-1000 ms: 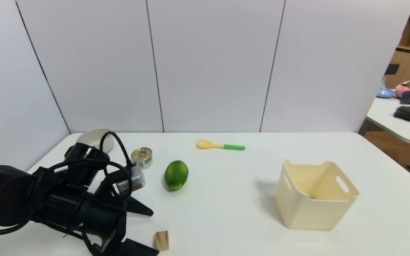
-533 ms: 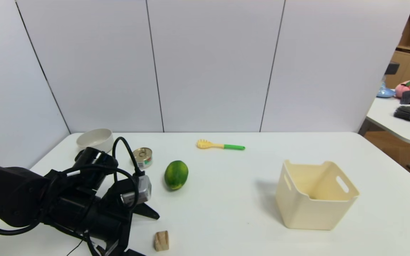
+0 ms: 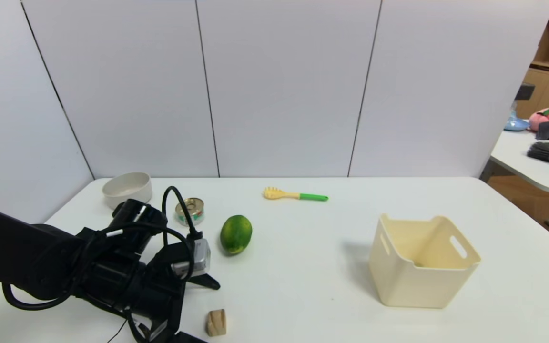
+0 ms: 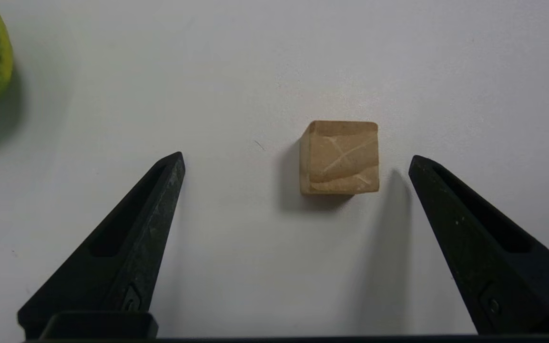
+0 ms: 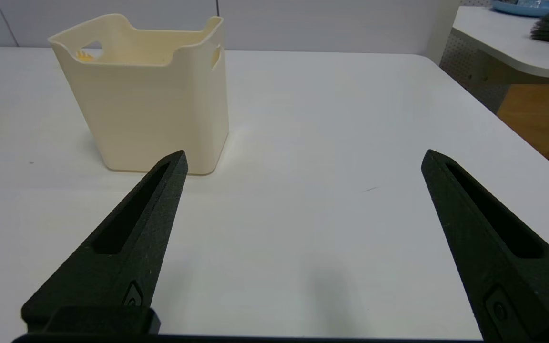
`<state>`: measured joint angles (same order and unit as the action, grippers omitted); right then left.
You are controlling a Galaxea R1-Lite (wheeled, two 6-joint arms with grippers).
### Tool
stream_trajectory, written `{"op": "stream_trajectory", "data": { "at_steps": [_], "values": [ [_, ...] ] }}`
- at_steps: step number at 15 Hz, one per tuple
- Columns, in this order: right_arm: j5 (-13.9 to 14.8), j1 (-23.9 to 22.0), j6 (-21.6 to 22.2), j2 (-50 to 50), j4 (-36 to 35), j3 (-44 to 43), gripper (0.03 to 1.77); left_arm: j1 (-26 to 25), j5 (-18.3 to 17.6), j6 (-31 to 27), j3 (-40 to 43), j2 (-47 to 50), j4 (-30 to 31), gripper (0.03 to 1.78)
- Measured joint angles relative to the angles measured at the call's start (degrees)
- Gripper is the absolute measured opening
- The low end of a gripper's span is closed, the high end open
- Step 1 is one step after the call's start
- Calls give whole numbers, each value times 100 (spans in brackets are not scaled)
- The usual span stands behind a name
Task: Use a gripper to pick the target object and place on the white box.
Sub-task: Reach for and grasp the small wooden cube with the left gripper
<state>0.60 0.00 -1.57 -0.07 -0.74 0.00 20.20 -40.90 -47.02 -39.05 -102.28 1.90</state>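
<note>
The small tan wooden block (image 3: 216, 323) lies on the white table near its front edge. In the left wrist view the block (image 4: 340, 158) rests level with the fingertips, nearer one of them, touching neither. My left gripper (image 3: 205, 312) (image 4: 296, 157) is open and hangs low over the table just left of the block. The cream white box (image 3: 422, 267) stands upright at the right. My right gripper (image 5: 304, 153) is open and holds nothing, low over bare table, with the white box (image 5: 146, 95) ahead of it. That arm does not show in the head view.
A green fruit (image 3: 236, 234), a tin can (image 3: 189, 211) and a grey-white bowl (image 3: 127, 189) sit behind my left arm. A yellow spoon with a green handle (image 3: 293, 195) lies at the back. Another table (image 3: 532, 166) stands at the far right.
My left arm has moved down a little, closing in on the block with its fingers still open. The block and the box have not moved.
</note>
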Motion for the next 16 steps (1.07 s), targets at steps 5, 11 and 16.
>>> {"op": "stream_trajectory", "data": {
  "at_steps": [5,11,16],
  "values": [
    [2,0,0,0,0,0,170,11,124,33,41,-56,21,169],
    [2,0,0,0,0,0,170,17,157,63,189,116,-41,169],
    [0,0,-2,0,0,0,170,112,243,83,230,204,-39,131]
  ]
}}
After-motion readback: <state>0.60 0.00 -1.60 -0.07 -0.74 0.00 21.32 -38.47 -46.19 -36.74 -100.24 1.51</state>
